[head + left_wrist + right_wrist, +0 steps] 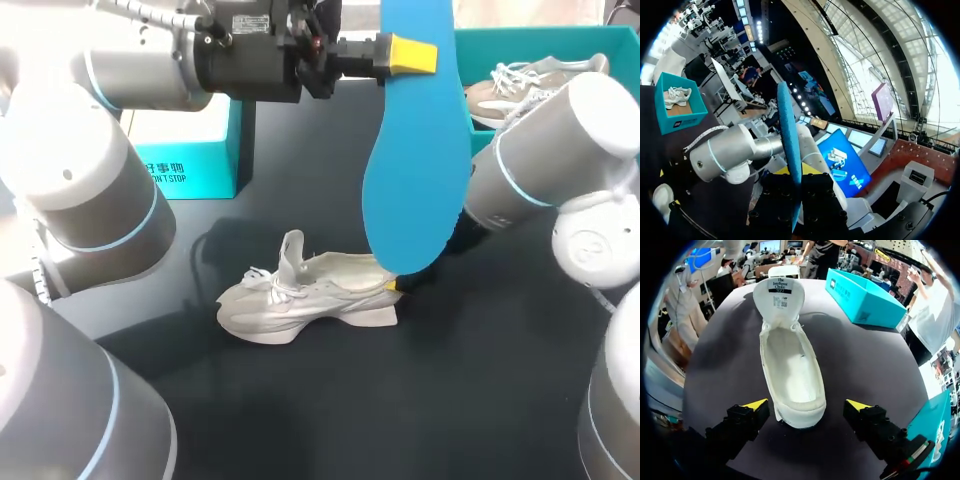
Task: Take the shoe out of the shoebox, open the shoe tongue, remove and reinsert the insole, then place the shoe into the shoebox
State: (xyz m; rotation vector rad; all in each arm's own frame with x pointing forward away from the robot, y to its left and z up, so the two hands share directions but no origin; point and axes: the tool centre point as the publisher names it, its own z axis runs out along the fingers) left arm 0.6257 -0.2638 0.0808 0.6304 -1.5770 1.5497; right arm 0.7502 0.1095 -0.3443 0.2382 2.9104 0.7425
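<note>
- The left gripper (414,55) is holding the blue insole (415,150) high above the table (480,400). Its fingers are clamped on the insole's upper part.
- The insole is sloping, nearer flat than upright, with its rounded lower end dipping in front of the heel of the white shoe (305,295).
- In the left wrist view the insole (789,145) is running edge-on out of the grip, straight ahead of the fingers.
- The white shoe is lying upright on its sole near the table's middle, well below the left gripper, with its toe pointing towards the left arm's side.
- The tongue (779,297) is standing folded up and forward, leaving the shoe's mouth open.
- The right gripper (806,406) is sitting low at the shoe's heel with its fingers spread wide. The heel is lying between them, and neither yellow tip is touching it.
- The teal shoebox (470,50) is standing at the far right of the table, behind the right arm, with a second shoe (520,85) inside.
- A second teal box (190,150) is standing at the far left, well apart from the white shoe.
</note>
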